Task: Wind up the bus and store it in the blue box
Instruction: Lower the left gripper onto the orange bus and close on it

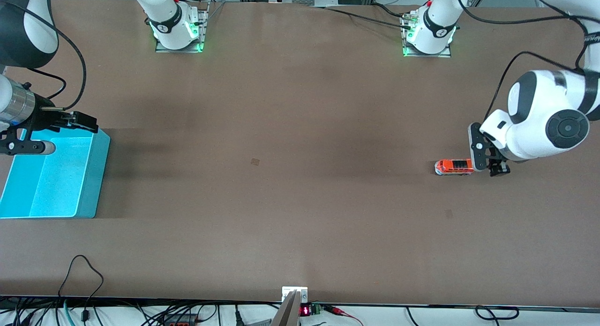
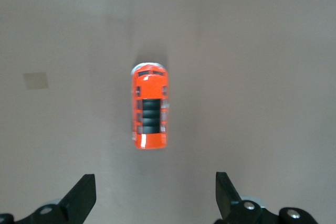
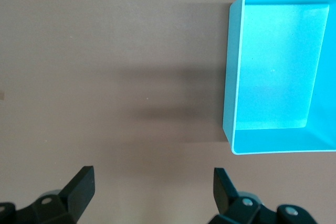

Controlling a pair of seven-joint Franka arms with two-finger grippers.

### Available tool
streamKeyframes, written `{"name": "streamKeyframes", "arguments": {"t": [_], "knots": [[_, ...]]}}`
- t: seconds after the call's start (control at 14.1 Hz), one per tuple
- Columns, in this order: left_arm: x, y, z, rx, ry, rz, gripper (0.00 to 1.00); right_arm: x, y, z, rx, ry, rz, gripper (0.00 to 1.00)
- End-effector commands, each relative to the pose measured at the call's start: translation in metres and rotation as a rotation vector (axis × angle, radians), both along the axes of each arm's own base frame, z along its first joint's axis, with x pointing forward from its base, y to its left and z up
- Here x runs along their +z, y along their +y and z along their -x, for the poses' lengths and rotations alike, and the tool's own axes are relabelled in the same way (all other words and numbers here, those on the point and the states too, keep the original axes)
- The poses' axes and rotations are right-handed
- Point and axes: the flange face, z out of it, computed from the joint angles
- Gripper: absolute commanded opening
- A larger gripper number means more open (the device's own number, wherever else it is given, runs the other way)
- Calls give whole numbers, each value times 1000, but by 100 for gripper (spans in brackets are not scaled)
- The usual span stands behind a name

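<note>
Left gripper (image 2: 155,198) wide above table beside bus (image 2: 150,109); right gripper (image 3: 152,190) wide near blue box (image 3: 233,103).

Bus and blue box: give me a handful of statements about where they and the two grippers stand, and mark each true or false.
1. The bus sits inside the blue box. False: it stands on the bare table toward the left arm's end, and the box holds nothing.
2. The left gripper is open, with the bus between its fingers' line but not touched. True.
3. The right gripper grips the box's rim. False: it is open and holds nothing, up by the box's end.
4. The bus stands upright on its wheels, roof panels showing. True.
5. The box lies at the right arm's end of the table. True.
</note>
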Motion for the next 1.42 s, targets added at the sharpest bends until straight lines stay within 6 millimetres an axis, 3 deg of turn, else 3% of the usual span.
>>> {"name": "streamKeyframes", "arguments": {"t": [0.0, 0.36, 0.57, 0.92, 1.07, 1.14, 1.21, 1.28, 1.35], "knots": [[-37, 4, 25, -75, -87, 18, 100, 4, 1, -3, 11, -4, 9, 100], [-81, 3, 30, -91, -131, 39, 100, 3, 5, -4, 17, -4, 10, 100], [-107, 0, 49, -105, -177, 57, 100, 3, 11, -4, 40, -2, 46, 100], [-129, -1, 50, -110, -202, 68, 99, 1, 10, -4, 42, 1, 42, 100], [-133, -1, 50, -110, -199, 69, 95, -2, 10, -6, 42, 7, 42, 100], [-135, -1, 50, -110, -196, 70, 90, -3, 10, -5, 43, 10, 40, 100], [-136, -1, 50, -111, -194, 70, 77, -3, 10, -5, 43, 10, 40, 100], [-135, -1, 50, -113, -195, 70, 54, -2, 10, -5, 43, 10, 40, 100], [-135, -1, 49, -114, -197, 70, 39, -3, 10, -5, 43, 12, 40, 100]]}}
